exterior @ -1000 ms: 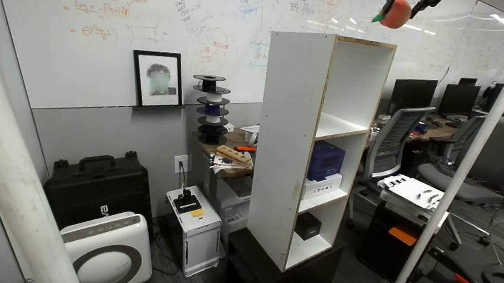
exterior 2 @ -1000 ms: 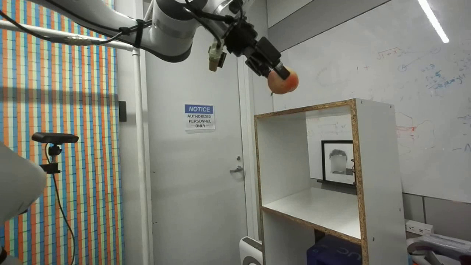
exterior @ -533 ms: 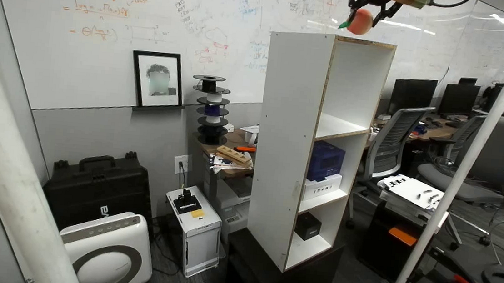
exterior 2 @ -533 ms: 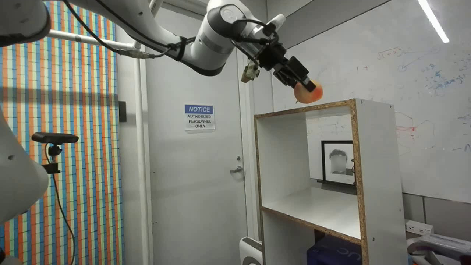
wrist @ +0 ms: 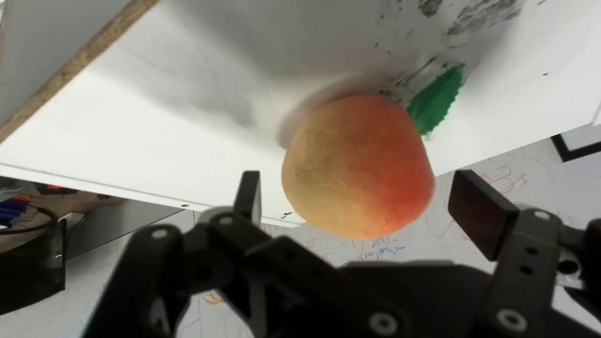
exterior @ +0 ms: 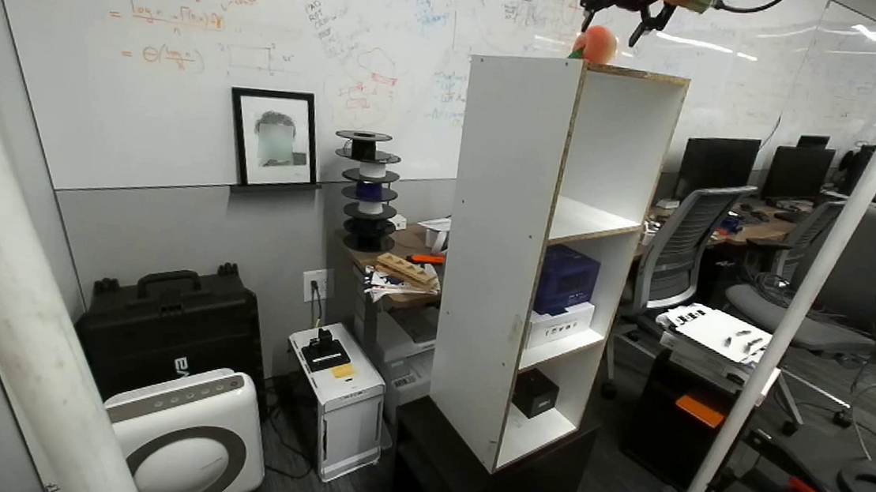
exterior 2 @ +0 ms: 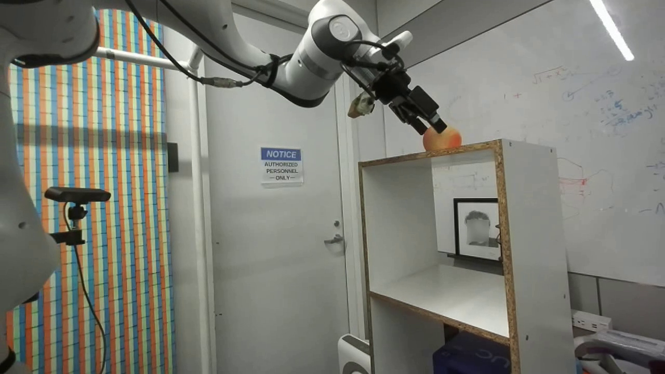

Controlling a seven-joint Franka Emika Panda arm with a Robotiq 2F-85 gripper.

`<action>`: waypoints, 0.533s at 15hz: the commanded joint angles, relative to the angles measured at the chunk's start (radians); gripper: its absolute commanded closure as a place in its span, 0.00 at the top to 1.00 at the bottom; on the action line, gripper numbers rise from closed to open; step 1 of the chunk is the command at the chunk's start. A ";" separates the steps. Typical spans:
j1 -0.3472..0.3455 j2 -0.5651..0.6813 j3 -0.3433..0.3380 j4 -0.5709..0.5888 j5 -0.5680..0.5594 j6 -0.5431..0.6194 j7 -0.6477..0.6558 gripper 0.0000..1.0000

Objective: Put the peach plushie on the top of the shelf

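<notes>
The peach plushie [exterior: 598, 46], a round orange-pink ball with a green leaf, rests on the flat top of the white shelf [exterior: 504, 228]. It also shows on the shelf [exterior 2: 537, 223] in an exterior view, near the front edge [exterior 2: 443, 141]. My gripper [exterior: 609, 35] is just above the plushie, tilted downward. In the wrist view the fingers [wrist: 354, 202] are spread on both sides of the plushie [wrist: 359, 169], with a gap on each side. The leaf lies toward the shelf's surface [wrist: 155, 108]. The gripper is open and holds nothing.
The shelf stands on a low black cabinet [exterior: 458, 470]. A dark blue box [exterior: 566, 279] sits in its middle compartment and a black box [exterior: 534, 392] in the bottom one. A whiteboard [exterior 2: 613, 171] stands behind. A white pole [exterior: 818, 255] rises at one side.
My gripper carried the plushie across and down to the shelf's top. The fingers then opened, and the plushie now rests on the shelf below them.
</notes>
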 commanded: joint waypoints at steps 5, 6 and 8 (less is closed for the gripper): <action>0.125 -0.319 -0.069 -0.182 0.382 -0.332 -0.396 1.00; 0.134 -0.365 -0.080 -0.210 0.418 -0.407 -0.436 1.00; 0.142 -0.453 -0.101 -0.278 0.459 -0.556 -0.504 1.00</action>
